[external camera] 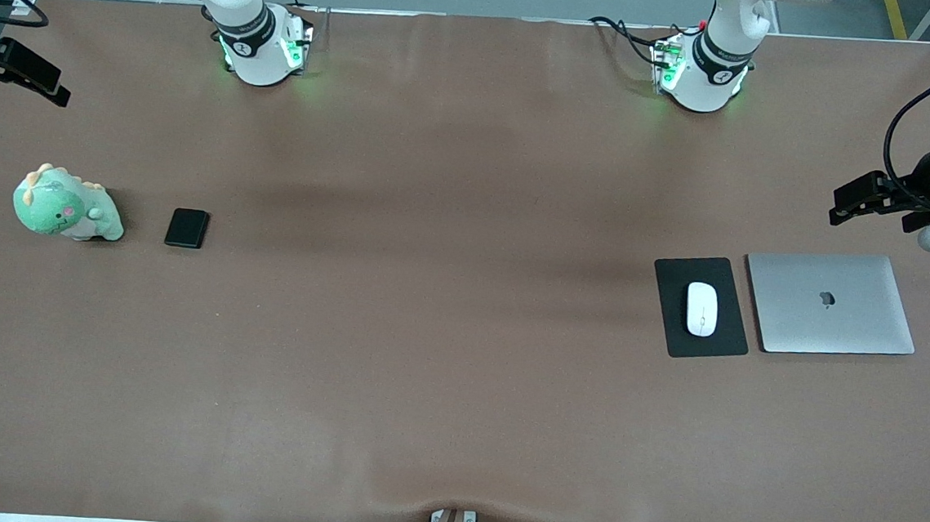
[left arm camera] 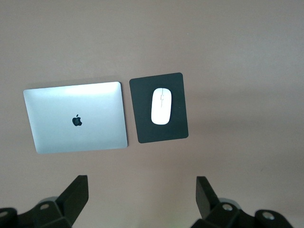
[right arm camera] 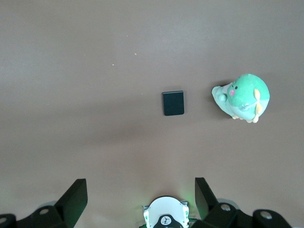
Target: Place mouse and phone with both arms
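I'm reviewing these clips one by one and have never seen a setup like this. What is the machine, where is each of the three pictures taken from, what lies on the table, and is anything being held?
Two white robot arms stand at a brown table. The front view looks down from a high camera facing them; the other two come from cameras on each arm's wrist, looking down past its own fingers.

The left gripper hangs open and empty over the left arm's end of the table. There, the white mouse lies on a black mouse pad, beside a closed silver laptop.

The right gripper hangs open and empty over the right arm's end. There, the small black phone lies flat on the table beside a green plush dinosaur, not touching it.

Nothing is held.
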Controlling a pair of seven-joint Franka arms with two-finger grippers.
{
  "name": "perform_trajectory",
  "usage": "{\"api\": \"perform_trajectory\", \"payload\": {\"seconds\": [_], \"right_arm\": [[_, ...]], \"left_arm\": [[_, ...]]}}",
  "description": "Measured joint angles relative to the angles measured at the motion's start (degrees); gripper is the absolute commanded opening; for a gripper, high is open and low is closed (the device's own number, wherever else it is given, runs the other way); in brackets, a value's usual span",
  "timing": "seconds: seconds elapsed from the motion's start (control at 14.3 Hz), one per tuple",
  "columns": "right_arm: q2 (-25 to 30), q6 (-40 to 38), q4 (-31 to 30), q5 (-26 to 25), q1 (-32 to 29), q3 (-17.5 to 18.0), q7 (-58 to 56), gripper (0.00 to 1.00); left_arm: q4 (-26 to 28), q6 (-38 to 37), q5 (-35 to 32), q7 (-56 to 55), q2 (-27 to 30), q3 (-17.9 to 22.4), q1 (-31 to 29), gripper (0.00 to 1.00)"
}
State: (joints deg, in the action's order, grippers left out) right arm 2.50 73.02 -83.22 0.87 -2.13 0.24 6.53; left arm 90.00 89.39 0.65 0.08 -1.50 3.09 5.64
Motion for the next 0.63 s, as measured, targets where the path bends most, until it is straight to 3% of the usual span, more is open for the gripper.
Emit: {"api": "perform_trajectory", "payload": {"seconds": [0.63], "right_arm": [[-0.48, 1.24, 0.35, -0.01, -1.26, -0.92, -3.16, 1.00]], "left_arm": [[0.00, 0.00, 0.00, 0.00, 0.00, 0.00, 0.00, 1.00]]}}
